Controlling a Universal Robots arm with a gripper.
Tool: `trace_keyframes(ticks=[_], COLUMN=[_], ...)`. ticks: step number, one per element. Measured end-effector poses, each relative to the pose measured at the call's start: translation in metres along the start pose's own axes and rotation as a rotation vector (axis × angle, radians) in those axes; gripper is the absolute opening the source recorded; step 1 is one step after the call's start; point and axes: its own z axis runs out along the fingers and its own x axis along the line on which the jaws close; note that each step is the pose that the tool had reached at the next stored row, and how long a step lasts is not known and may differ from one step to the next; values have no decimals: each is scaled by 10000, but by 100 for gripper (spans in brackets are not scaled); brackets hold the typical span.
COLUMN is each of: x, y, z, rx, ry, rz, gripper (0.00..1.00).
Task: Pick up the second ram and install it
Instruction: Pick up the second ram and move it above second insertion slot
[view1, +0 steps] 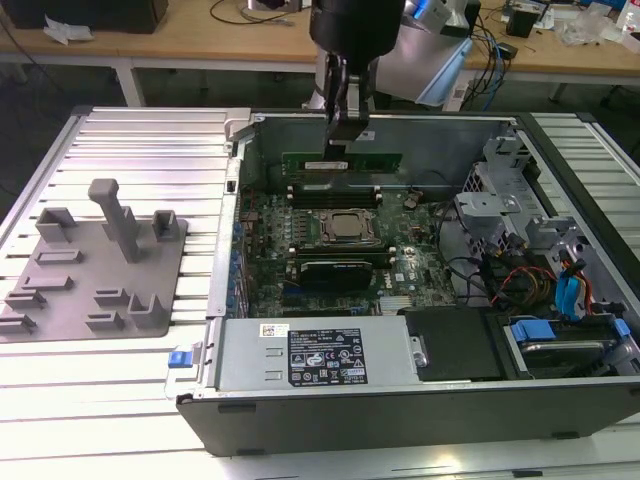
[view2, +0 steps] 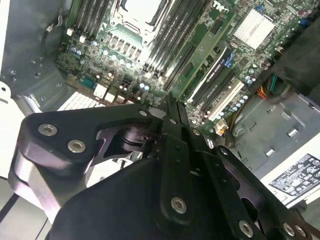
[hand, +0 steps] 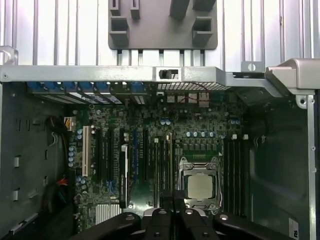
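At the upper middle of the exterior view, the tool (view1: 338, 143) reaches down into the open computer case (view1: 400, 400), its fingers pinched narrow on the top edge of the second ram (view1: 372, 161). The green stick hangs level over the far memory slots (view1: 340, 190), behind the CPU socket (view1: 345, 228). Whether it touches a slot cannot be told. At the left, a grey holder tray (view1: 100, 265) lies on the ribbed counter (view1: 140, 150). Across the second wrist view, the black fingers (view2: 172, 125) meet closely above the motherboard (view2: 200, 50). Low in the first wrist view, the fingertips (hand: 165, 197) sit together beside the socket.
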Motion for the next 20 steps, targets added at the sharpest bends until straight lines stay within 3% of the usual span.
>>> trace_keyframes(ticks=[4,7,20], x=[-1,1,1], y=[-30,-45,-100], z=[163,241,450], rx=[-7,-6,-6], ry=[0,-1,-1], rz=[38,47,68], gripper=[9,9,9])
